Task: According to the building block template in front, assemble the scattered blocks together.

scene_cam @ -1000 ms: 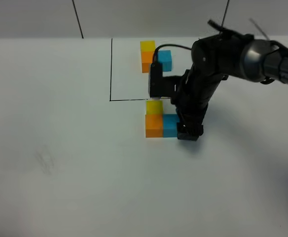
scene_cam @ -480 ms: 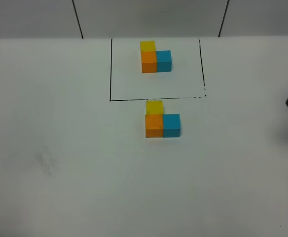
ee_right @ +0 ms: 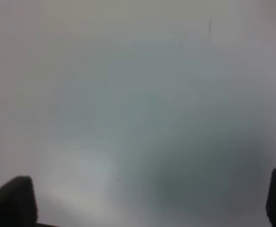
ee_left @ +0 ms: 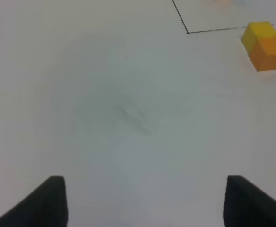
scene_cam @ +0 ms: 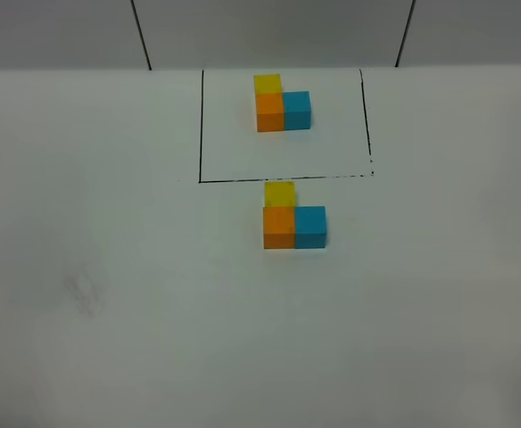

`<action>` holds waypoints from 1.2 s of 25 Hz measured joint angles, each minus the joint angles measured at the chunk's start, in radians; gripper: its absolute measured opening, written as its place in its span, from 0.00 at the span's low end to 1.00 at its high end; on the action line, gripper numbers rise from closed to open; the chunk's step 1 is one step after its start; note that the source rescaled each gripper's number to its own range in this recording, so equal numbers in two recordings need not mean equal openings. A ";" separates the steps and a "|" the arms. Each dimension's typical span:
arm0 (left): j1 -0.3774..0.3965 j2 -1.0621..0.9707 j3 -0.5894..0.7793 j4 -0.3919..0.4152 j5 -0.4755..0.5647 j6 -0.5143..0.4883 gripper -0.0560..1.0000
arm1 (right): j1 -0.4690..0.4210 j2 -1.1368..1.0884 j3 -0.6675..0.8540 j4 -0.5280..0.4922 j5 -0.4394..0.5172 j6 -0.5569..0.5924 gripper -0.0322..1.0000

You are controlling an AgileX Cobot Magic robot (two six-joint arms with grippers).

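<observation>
The template (scene_cam: 282,105) is an L of yellow, orange and blue cubes inside a thin black rectangle at the back of the table. Just in front of the frame, the loose yellow cube (scene_cam: 279,193), orange cube (scene_cam: 278,226) and blue cube (scene_cam: 310,226) stand pressed together in the same L shape. The yellow cube (ee_left: 258,32) and orange cube (ee_left: 270,52) also show in the left wrist view. Neither arm shows in the high view. My left gripper (ee_left: 145,201) is open over bare table. My right gripper (ee_right: 150,198) is open over bare table; that view is blurred.
The white table (scene_cam: 153,312) spreads around the cubes. A faint grey smudge (scene_cam: 84,292) marks its left part. Two dark lines run up the grey wall behind.
My right arm has let go beside the blue cube and pulled away to the right, out of the high view. The three loose cubes stay together.
</observation>
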 joint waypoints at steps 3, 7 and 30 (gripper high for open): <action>0.000 0.000 0.000 0.000 0.000 0.000 0.53 | 0.041 -0.160 0.084 0.002 -0.002 0.020 1.00; 0.000 0.000 0.000 0.000 0.000 0.000 0.53 | 0.061 -0.327 0.101 -0.002 -0.011 0.029 1.00; 0.000 0.000 0.000 0.000 0.000 0.000 0.53 | 0.102 -0.573 0.104 -0.054 -0.013 0.096 0.89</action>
